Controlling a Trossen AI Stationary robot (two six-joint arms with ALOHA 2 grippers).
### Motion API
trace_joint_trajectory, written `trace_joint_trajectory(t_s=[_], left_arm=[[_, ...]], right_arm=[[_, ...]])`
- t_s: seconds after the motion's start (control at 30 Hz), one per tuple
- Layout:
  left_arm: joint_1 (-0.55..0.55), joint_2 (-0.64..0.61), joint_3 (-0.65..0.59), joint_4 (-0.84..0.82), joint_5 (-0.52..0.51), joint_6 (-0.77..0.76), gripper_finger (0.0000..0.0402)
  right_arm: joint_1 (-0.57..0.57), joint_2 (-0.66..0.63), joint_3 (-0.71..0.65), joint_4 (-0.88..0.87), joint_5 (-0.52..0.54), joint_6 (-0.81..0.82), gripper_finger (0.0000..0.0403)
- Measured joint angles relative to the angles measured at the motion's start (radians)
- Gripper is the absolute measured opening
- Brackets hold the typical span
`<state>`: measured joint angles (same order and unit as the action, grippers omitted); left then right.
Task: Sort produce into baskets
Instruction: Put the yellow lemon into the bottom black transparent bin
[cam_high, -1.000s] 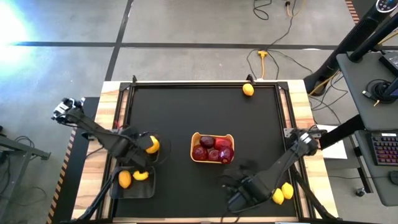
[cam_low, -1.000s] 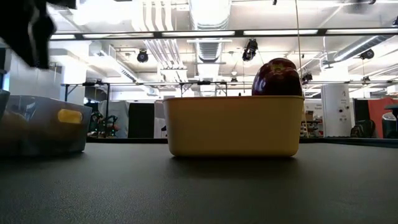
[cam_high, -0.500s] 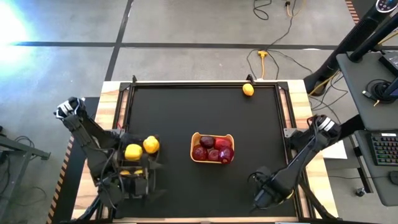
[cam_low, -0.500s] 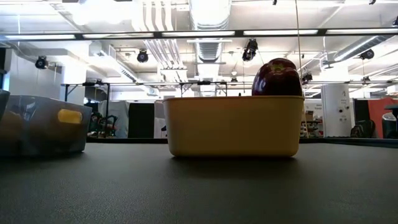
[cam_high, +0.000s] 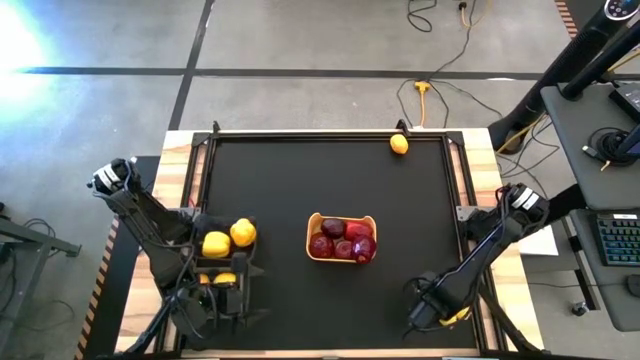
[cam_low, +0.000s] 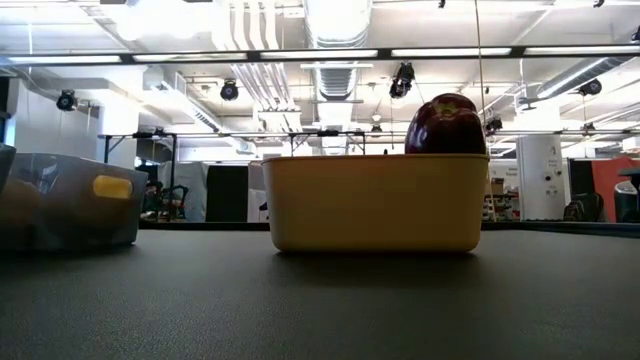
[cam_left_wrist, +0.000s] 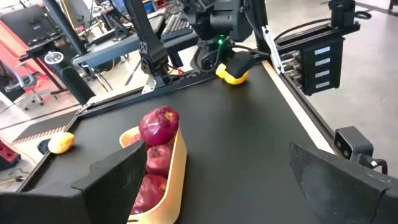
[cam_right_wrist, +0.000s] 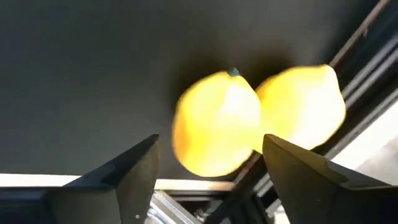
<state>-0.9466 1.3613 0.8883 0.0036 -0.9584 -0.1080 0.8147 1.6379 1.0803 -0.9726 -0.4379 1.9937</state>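
Your two pincers work the near corners of the worktop (cam_high: 280, 180), left over a bin, right at two lemons.

On your left, the left pincer (cam_high: 218, 300) hangs over the dark bin (cam_high: 215, 292) at the near-left corner, its fingers (cam_left_wrist: 112, 180) spread wide apart with nothing between them. Two yellow peppers (cam_high: 229, 238) sit side by side just behind that bin. In the middle you have the tan tray (cam_high: 342, 219), filled with dark red fruit (cam_high: 342, 241). One lemon (cam_high: 399, 144) lies alone at the far edge. On your right, the right pincer (cam_high: 432, 312) is down at the near-right corner, its fingers (cam_right_wrist: 134, 171) standing apart on either side of a lemon (cam_right_wrist: 216, 123), not yet clamped. A second lemon (cam_right_wrist: 305, 106) touches the first, against the worktop's edge.
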Motion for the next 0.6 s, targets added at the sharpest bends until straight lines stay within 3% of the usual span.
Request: trace_joint_trajectory(t_s=[0.27,0.6], left_arm=[[0.000,0.000,0.000,-0.002,0.000,-0.011,0.0372],[0.000,0.000,0.001,0.001,0.003,-0.045,0.0372]], right_arm=[[0.020,0.000,-0.019,0.057,-0.015,0.004,0.0243],[0.030,0.024,-0.083,0.178,-0.003,0.015,0.0270]])
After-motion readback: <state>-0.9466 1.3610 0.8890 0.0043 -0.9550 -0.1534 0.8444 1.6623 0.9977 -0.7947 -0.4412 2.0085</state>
